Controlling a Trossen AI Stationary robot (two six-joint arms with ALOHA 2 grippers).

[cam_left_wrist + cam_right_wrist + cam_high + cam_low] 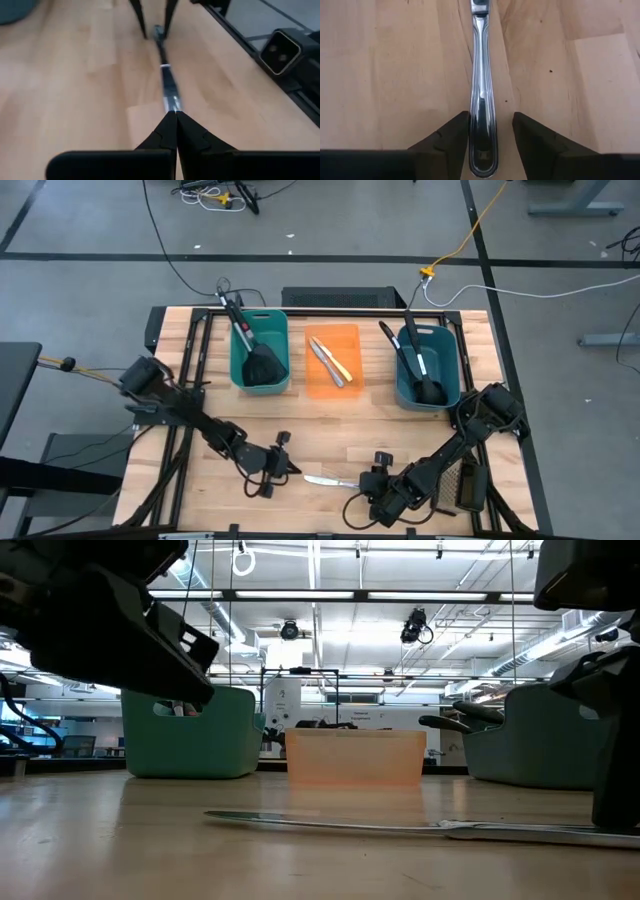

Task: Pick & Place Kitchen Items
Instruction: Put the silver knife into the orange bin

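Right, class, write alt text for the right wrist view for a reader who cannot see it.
A silver table knife lies on the wooden table, its handle end between the right gripper's two dark fingers, which stand either side of it with small gaps.

Evenly bright, lit by ceiling strip lamps [300,595] seen from the low camera. Soft shadows on the table [330,440], faint glare along the knife [482,75]. Blurred and defocused through the left wrist camera.

From my station I see a grey concrete floor [330,220] crossed by dark tape lines, with black, white and yellow cables [470,235] trailing over it. Beyond the wooden table [330,435], rows of ceiling strip lights [300,595] brighten an open workshop.
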